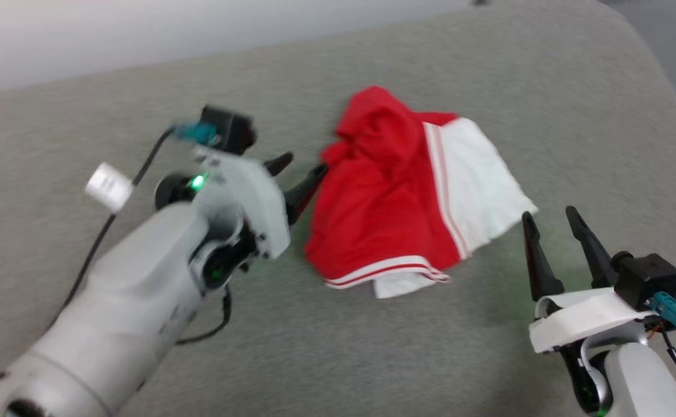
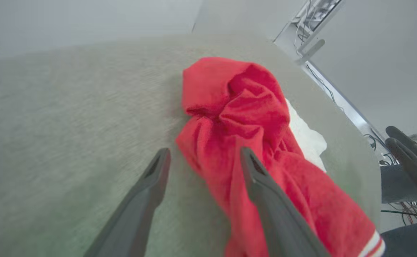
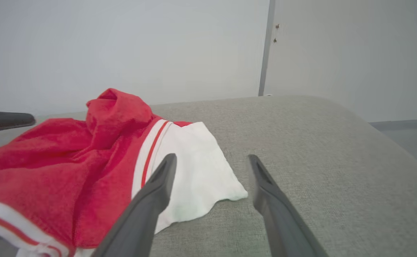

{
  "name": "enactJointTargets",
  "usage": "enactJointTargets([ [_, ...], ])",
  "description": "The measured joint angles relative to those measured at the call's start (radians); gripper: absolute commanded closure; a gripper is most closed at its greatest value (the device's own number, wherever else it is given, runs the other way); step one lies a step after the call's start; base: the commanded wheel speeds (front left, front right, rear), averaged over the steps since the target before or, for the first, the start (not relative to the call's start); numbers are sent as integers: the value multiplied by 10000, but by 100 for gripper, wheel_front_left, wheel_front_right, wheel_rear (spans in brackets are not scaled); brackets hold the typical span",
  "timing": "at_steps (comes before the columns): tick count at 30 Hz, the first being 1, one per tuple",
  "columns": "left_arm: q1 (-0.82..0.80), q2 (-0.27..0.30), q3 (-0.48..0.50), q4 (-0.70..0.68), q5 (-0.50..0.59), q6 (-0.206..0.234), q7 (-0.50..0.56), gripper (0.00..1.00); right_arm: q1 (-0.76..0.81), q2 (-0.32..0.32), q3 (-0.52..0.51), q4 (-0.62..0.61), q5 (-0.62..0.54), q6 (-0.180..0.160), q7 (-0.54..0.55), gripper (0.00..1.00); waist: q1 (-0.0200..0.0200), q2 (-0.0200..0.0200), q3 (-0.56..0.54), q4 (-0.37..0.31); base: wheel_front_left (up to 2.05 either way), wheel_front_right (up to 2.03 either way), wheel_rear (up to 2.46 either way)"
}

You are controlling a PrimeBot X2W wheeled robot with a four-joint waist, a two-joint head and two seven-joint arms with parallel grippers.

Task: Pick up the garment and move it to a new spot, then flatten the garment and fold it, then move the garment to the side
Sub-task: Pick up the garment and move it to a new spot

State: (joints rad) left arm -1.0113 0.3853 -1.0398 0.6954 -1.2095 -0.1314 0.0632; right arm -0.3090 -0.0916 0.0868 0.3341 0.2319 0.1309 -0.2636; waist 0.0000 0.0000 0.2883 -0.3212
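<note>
The garment (image 1: 396,197), a red jersey with a white sleeve (image 1: 477,179) and red-and-white stripe trim, lies crumpled in a heap near the middle of a grey cloth-covered surface (image 1: 488,69), between the robot's two arms. The left gripper (image 1: 305,163) sits at the heap's left edge, its fingers spread apart and holding nothing. In the left wrist view one finger (image 2: 269,194) lies over red cloth and the other over bare surface, though contact cannot be made out. The right gripper (image 1: 548,213) hovers just beside the sleeve's corner, likewise spread and empty. The work appears to be at its first step, the pick-up, with no grasp yet made. The next move would call for the left gripper to move away to the left, well clear of the cloth, with both grippers still open.
</note>
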Motion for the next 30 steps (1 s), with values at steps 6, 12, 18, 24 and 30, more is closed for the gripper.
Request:
enactJointTargets([
  [6,1771,355,585,94,-577,0,-2439,0,147,-500,13,334,-58,0,-2,0,0,0,-565,1176,0,0,0],
  [12,3498,380,1302,244,-545,71,-3229,0,550,-938,-136,581,46,0,13,0,0,0,-1176,2173,0,0,0],
  [18,5334,545,4270,-1020,997,364,-3275,0,965,-1264,-380,497,105,0,167,0,0,0,-1738,2949,0,0,0],
  [24,7607,272,6370,-3099,4092,1193,-3273,0,1364,-1503,-660,265,146,0,357,0,0,0,-2220,3442,0,0,0],
  [30,9211,-539,8103,-4759,6351,1411,-3273,0,1576,-1601,-932,23,194,0,581,0,0,0,-2510,3657,0,0,0],
])
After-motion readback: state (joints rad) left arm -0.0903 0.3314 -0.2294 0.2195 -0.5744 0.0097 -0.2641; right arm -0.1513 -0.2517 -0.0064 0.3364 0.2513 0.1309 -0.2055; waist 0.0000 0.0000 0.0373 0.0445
